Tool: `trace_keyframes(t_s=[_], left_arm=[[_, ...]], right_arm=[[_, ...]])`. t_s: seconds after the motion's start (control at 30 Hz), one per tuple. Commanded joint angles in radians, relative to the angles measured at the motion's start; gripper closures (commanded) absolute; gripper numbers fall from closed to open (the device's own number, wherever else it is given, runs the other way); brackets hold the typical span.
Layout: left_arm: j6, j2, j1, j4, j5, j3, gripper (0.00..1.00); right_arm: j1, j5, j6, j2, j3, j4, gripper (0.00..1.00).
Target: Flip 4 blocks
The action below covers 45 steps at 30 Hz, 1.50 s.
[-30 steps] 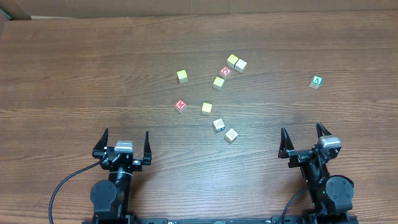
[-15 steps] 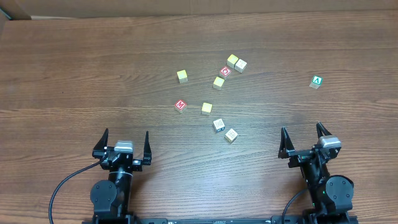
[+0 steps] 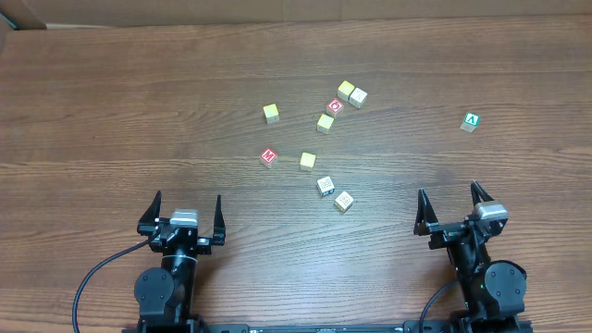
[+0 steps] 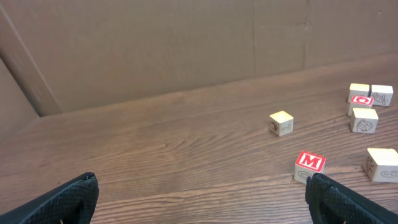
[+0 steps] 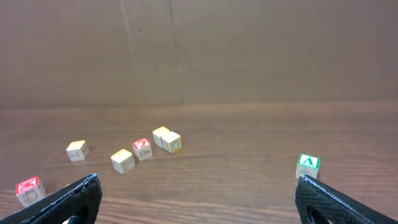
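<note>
No shift since before: left claw (image 3: 187, 198), right claw (image 3: 449, 191) agape at table (image 3: 92, 111) near edge; blocks (image 3: 308, 160) midway, apparently well clear.

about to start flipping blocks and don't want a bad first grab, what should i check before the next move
1. Left gripper open and empty: ok.
2. Right gripper open and empty: ok.
3. Red M block stands apart from its neighbours, free to grasp: ok.
4. Far pair of blocks separated from each other: not ok, they sit touching.
5. Green A block well away from the cluster: ok.
6. Whether any block has already been flipped: cannot tell.
</note>
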Motion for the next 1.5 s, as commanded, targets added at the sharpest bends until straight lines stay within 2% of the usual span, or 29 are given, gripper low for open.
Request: trace_keyframes(t_s=[0.0, 0.17, 0.37, 0.5, 0.6, 0.67, 0.8, 0.93, 1.0, 1.1, 1.23, 1.47], left_arm=[[-0.022, -0.011, 0.006, 0.006, 0.04, -0.004, 0.0], [-0.114, -0.011, 0.004, 0.005, 0.113, 0.0, 0.0], [-0.12, 0.048, 0.004, -0.029, 0.134, 0.085, 0.0], [-0.135, 0.234, 0.004, -0.062, 0.135, 0.217, 0.0], [-0.18, 0.455, 0.004, -0.133, 0.153, 0.375, 0.0], [-0.195, 0.626, 0.003, -0.219, 0.208, 0.517, 0.0], [-0.217, 0.952, 0.002, -0.514, 0.309, 0.854, 0.0], [-0.216, 1.229, -0.011, -0.863, 0.326, 1.177, 0.0], [-0.216, 1.31, -0.011, -0.948, 0.348, 1.259, 0.0], [-0.217, 1.39, -0.011, -0.997, 0.396, 1.305, 0.0], [-0.236, 1.455, -0.011, -1.007, 0.454, 1.303, 0.0], [-0.246, 1.534, -0.011, -1.015, 0.476, 1.303, 0.0]], right_arm=[[-0.004, -0.077, 0.008, -0.012, -0.01, 0.031, 0.0], [-0.004, -0.227, 0.156, -0.012, 0.011, 0.066, 0.0], [-0.003, -0.387, 0.179, 0.009, 0.098, 0.066, 0.0], [-0.003, -0.45, 0.182, 0.109, 0.195, 0.059, 0.0], [-0.002, -0.488, 0.182, 0.238, 0.293, 0.01, 0.0], [-0.001, -0.525, 0.182, 0.347, 0.372, -0.058, 0.0], [-0.001, -0.613, 0.181, 0.607, 0.56, -0.278, 0.0], [-0.001, -0.667, 0.18, 0.877, 0.75, -0.557, 0.0], [0.0, -0.667, 0.177, 0.983, 0.81, -0.671, 0.0], [0.019, -0.663, 0.141, 1.117, 0.849, -0.779, 0.0], [0.082, -0.627, 0.095, 1.25, 0.85, -0.844, 0.0], [0.227, -0.597, 0.113, 1.304, 0.85, -0.783, 0.0]])
